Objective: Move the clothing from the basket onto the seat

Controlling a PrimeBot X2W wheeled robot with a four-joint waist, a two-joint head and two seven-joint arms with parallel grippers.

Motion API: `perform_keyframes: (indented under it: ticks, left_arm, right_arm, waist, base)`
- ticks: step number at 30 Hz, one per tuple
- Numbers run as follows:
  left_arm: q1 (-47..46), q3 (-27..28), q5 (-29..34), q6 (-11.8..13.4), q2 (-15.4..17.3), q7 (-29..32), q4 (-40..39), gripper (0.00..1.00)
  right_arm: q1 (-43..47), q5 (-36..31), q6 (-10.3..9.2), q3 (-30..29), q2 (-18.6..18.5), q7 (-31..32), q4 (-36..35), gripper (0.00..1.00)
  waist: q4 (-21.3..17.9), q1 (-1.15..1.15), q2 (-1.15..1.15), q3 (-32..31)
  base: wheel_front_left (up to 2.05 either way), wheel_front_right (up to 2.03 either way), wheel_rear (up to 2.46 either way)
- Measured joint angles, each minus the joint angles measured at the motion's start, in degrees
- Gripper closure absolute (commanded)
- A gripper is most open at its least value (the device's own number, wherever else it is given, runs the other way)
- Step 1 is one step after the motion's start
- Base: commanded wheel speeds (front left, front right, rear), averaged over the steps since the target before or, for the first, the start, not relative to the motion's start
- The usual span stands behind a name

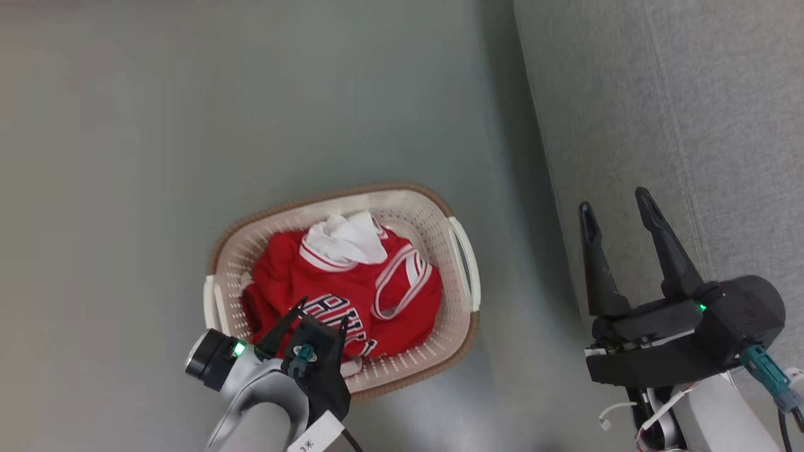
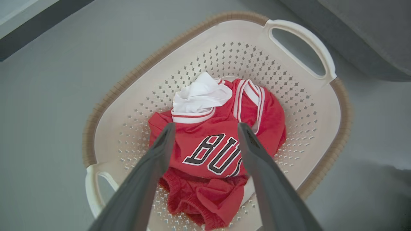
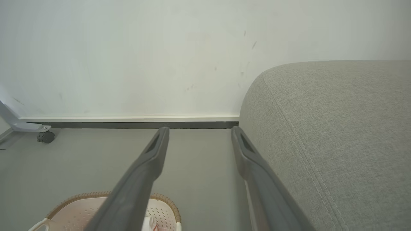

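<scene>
Grey floor (image 1: 125,125); clothing (image 1: 352,289) in basket (image 1: 433,220), left gripper (image 1: 323,311) fingers (image 2: 255,160) spread above.

The left tool (image 1: 323,311) points steeply downward with its jaws spread wide and empty, while the right tool (image 1: 613,199) points level and forward, jaws likewise wide apart, holding nothing.

One basket (image 2: 128,80) is sitting with two handles (image 2: 308,38), one at each end. Two red garments are lying inside it: one jersey (image 2: 208,141) and one pair of shorts (image 2: 205,199). One grey sofa (image 1: 691,125) is standing nearby. Two grippers are hovering, the left gripper (image 1: 323,312) and the right gripper (image 1: 613,201), each spreading two fingers (image 2: 154,166), making four altogether. One small wheel (image 3: 45,137) is resting on the floor (image 3: 199,160).
</scene>
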Motion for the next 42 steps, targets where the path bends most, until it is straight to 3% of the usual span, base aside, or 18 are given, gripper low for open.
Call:
perform_keyframes:
  ticks: [13,28,42]
  left_arm:
    - [-7.5,0.8,0.0,0.3,0.0,0.9,3.8,0.0]
    - [-17.3,1.3,3.5,3.0,1.6,3.5,8.9,0.0]
    - [-20.4,0.6,6.8,4.9,1.4,4.4,13.1,0.0]
  right_arm:
    - [-5.6,-0.4,0.49,-0.6,0.6,0.0,-1.8,0.0]
    - [-13.2,-0.6,1.02,-0.7,2.8,0.0,-1.5,0.0]
    - [-15.3,-1.0,1.58,-0.2,4.1,0.0,1.4,0.0]
  waist:
    - [-2.2,0.0,0.0,10.0]
    - [-3.2,0.0,0.0,21.0]
    - [-4.6,-0.01,-0.01,22.8]
  base:
    - [0.0,0.0,0.0]
    - [0.0,0.0,0.0]
    - [0.0,0.0,0.0]
